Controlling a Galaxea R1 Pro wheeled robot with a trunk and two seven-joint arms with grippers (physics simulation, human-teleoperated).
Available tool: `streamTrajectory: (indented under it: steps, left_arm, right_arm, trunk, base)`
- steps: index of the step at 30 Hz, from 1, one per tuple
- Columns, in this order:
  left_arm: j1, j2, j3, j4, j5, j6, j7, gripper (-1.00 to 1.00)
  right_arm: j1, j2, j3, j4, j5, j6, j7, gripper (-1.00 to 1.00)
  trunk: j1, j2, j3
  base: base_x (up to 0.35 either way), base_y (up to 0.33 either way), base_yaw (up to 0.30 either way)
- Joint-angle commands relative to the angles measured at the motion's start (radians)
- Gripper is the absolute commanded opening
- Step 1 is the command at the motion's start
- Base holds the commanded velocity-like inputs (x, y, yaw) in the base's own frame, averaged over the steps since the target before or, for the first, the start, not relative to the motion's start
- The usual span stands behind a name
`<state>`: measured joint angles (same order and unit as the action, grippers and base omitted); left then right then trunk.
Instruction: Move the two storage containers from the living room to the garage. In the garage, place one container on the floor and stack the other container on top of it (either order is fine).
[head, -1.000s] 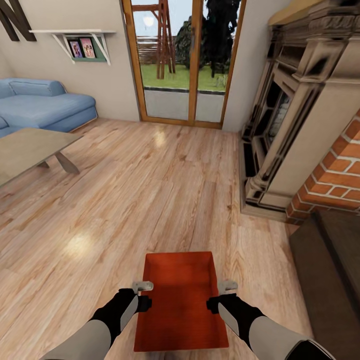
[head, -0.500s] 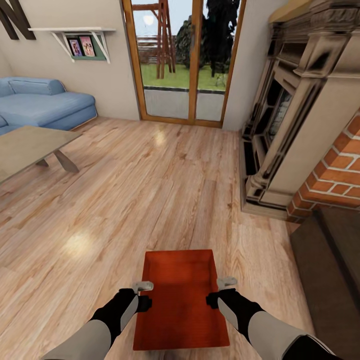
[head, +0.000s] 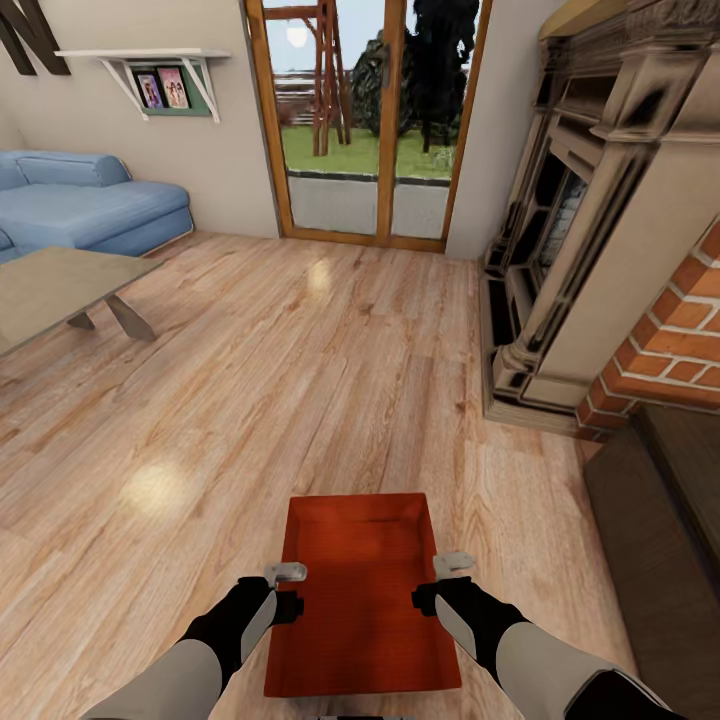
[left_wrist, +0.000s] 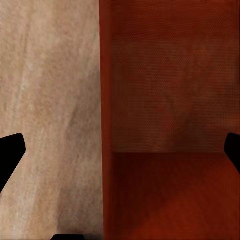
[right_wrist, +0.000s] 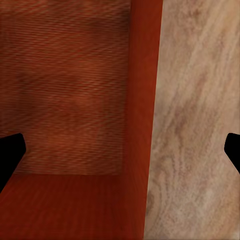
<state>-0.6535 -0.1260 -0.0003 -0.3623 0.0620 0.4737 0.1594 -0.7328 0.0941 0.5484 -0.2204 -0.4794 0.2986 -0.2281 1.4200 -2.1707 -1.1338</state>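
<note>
One orange-red storage container (head: 360, 590) lies on the light wood plank floor of the living room, right in front of me, with its long sides running away from me. My left gripper (head: 287, 590) hovers at its left long wall and my right gripper (head: 438, 585) at its right long wall. In the left wrist view the left gripper (left_wrist: 120, 150) is open, and its black fingertips (left_wrist: 10, 152) stand wide apart on either side of the container wall (left_wrist: 106, 125). The right gripper (right_wrist: 120, 150) is open in the same way over the other wall (right_wrist: 142, 110).
A stone and brick fireplace (head: 610, 250) and a dark low cabinet (head: 670, 540) line the right side. A low table (head: 50, 290) and a blue sofa (head: 90, 205) stand at the left. A glass patio door (head: 365, 120) is straight ahead across open wood floor (head: 280, 380).
The whole picture has shifted slightly upward, so the camera has moved. Both grippers keep their places beside the container, and their state is unchanged.
</note>
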Motion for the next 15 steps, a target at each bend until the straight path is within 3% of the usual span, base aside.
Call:
streamTrajectory:
  steps: [1, 15]
  left_arm:
    - [0.000, 0.000, -0.001, -0.002, 0.007, 0.005, 0.007, 1.00]
    - [0.000, 0.001, 0.000, -0.001, 0.007, 0.005, 0.043, 1.00]
  right_arm:
    - [0.000, -0.001, 0.008, -0.002, -0.009, 0.005, -0.007, 1.00]
    - [0.000, -0.001, 0.009, -0.002, -0.008, 0.004, -0.007, 1.00]
  trunk:
    - [0.000, 0.000, -0.001]
    - [0.008, -0.014, -0.007]
  base:
    - [0.000, 0.000, 0.000]
    - [0.000, 0.000, 0.000]
